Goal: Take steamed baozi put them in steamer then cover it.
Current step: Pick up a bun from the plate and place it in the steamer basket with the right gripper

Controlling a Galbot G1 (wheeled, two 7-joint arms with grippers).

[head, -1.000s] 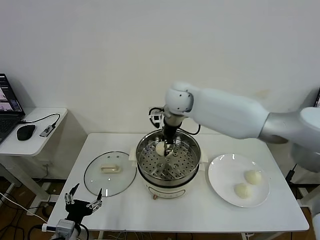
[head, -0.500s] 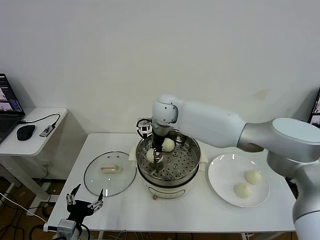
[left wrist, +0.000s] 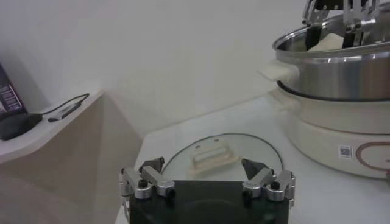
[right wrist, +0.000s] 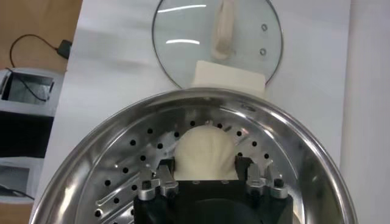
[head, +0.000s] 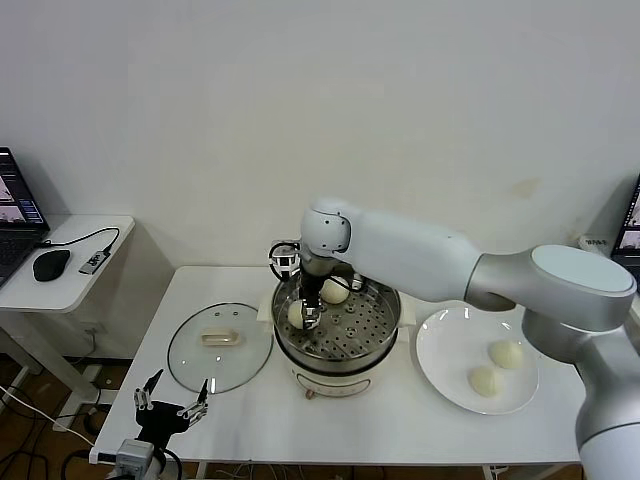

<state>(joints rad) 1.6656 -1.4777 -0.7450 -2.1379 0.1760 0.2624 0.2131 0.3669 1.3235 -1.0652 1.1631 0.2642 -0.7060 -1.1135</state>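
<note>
The steel steamer [head: 385, 330] stands mid-table with two baozi on its perforated tray: one at the back [head: 334, 291], one on the left side [head: 297, 313]. My right gripper [head: 308, 318] reaches down inside the pot, open. Its fingers flank the left baozi [right wrist: 205, 152], which rests on the tray [right wrist: 122, 176] between them, at my right gripper [right wrist: 206, 165]. Two more baozi [head: 506, 353] [head: 484, 380] lie on the white plate [head: 445, 345]. The glass cover [head: 190, 350] lies flat, left of the steamer. My left gripper [head: 168, 400] waits open above the table's front-left corner.
A low side table at the far left carries a laptop [head: 15, 215], a mouse [head: 50, 263] and a cable. From the left wrist, the cover [left wrist: 244, 152] lies just ahead of my left gripper [left wrist: 203, 165], with the steamer [left wrist: 341, 67] to its right.
My right gripper carried a baozi from the steamer's middle to its left side, lowered it onto the tray and opened its fingers around it. The left arm has not moved.
</note>
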